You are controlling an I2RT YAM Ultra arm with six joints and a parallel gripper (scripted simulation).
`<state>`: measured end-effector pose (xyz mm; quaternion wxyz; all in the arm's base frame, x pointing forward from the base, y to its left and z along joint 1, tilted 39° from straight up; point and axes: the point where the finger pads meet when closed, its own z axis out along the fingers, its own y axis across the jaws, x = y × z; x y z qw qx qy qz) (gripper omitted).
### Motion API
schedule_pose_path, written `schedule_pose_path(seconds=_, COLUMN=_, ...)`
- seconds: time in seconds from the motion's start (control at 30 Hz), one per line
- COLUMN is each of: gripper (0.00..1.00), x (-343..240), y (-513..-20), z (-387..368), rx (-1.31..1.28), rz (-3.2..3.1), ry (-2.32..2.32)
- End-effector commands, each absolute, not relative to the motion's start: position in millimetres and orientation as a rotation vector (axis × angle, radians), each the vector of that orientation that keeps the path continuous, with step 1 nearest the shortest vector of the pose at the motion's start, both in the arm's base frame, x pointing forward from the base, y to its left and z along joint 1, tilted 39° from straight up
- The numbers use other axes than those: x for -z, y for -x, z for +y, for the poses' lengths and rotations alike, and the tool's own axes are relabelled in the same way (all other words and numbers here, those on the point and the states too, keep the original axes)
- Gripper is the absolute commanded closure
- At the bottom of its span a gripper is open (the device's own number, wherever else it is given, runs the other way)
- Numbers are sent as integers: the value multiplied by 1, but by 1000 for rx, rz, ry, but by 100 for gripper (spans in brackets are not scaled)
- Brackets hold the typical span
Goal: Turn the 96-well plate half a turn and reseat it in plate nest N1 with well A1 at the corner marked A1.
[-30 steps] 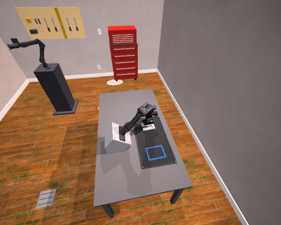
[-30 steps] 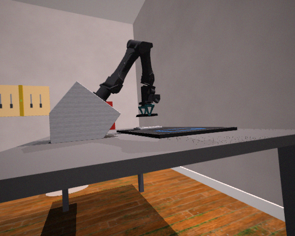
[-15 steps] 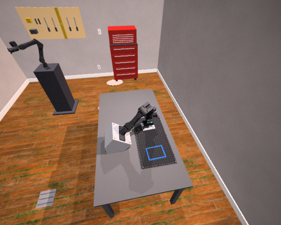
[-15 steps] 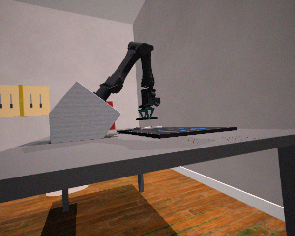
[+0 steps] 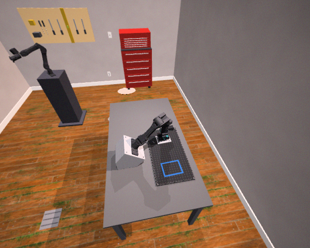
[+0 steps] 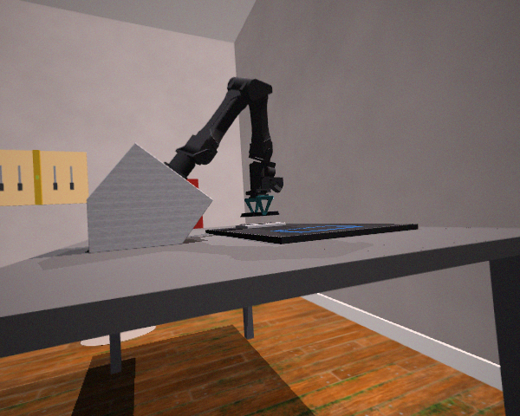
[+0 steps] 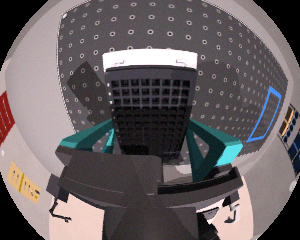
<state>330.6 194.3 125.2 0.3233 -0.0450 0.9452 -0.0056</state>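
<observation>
Big grey table [image 5: 139, 192] stands in the middle of the top view, with the black perforated mat [image 5: 173, 154] on it and the blue taped square [image 5: 172, 168] near its front end. The arm [image 6: 233, 116] rises off its slanted grey block [image 6: 139, 201] and bends down over the mat's far end. From the side, the gripper [image 6: 258, 206] hangs clear above the white nest [image 6: 263, 224], and the dark plate [image 6: 258, 213] shows as a thin level bar lifted off it. The wrist camera gives what neither does: teal fingers spread wide, clamped on the plate's two long sides, well grid facing up. The cut corner can't be made out.
</observation>
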Motion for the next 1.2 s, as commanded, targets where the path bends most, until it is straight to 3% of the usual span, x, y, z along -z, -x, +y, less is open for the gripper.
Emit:
schedule_pose_path(seconds=0.0, gripper=100, x=-129, y=-335, z=198, rx=-6, rz=2458, ry=119)
schedule_pose_path(seconds=1.17, gripper=100, x=-113, y=-346, z=198, rx=-5, rz=2458, ry=119)
